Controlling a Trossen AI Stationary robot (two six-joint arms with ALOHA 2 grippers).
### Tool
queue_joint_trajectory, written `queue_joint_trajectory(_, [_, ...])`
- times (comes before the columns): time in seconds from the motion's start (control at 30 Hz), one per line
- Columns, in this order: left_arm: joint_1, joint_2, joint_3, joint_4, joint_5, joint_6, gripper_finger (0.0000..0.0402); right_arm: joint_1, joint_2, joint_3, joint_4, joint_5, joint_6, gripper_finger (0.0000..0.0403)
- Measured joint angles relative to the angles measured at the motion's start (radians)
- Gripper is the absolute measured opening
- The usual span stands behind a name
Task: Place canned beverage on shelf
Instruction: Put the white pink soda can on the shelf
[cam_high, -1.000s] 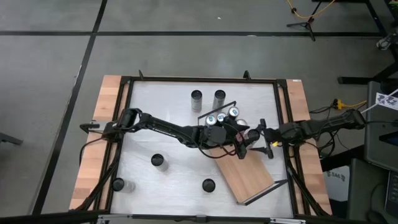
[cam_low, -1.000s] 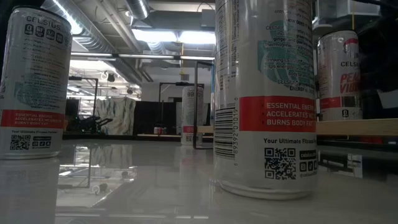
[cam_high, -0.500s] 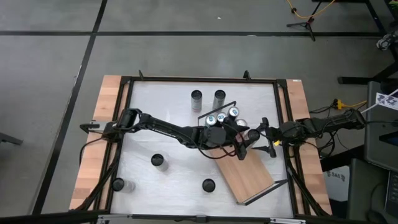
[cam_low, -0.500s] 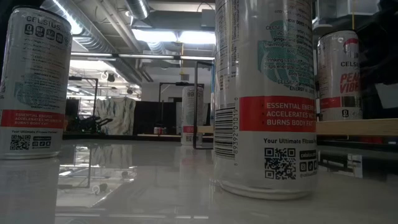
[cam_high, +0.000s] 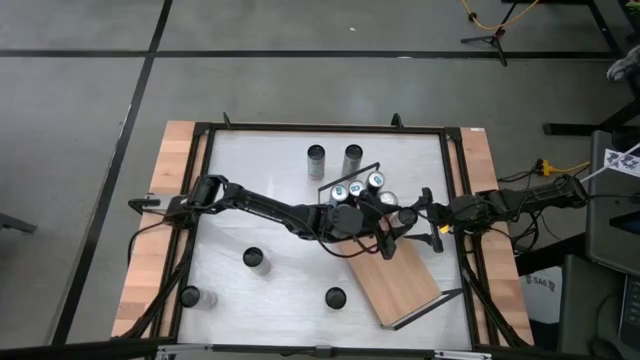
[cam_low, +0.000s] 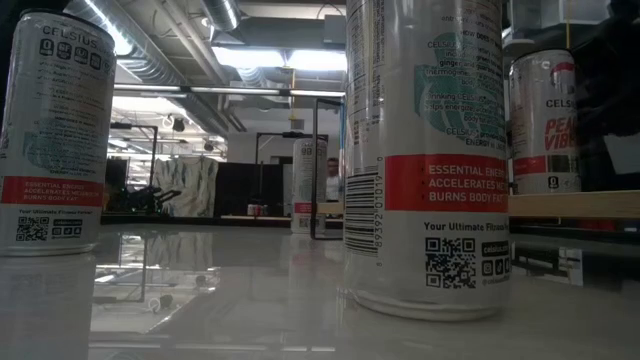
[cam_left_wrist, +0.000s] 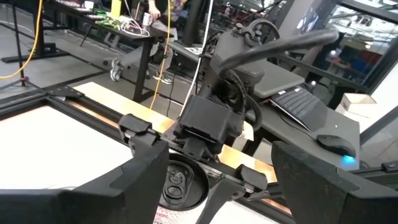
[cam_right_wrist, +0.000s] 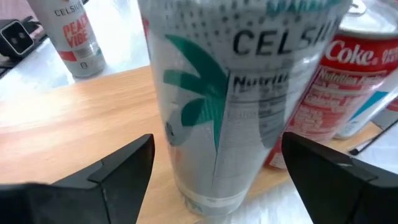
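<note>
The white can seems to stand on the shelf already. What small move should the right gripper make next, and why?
Probably draw the right gripper straight back. The white can stands upright on the shelf, the gripper's fingers are open and clear of it, and a Coke can stands close beside. The left gripper is open above.

The dark left arm is being stretched from the table's left edge across to its middle, and its two-finger left gripper (cam_high: 372, 222) is being held with the jaws spread. The dark right arm is being reached in from the right edge. Its right gripper (cam_high: 412, 215) is being kept wide open, apparently facing the left one closely.
</note>
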Motion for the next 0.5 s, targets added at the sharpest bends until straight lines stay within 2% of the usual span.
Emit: queue_joint_trajectory(0.5, [0.000,0.000,0.000,0.000,0.000,0.000,0.0279,0.000,0.000,0.000,0.004,0.023,0.055,0.0342])
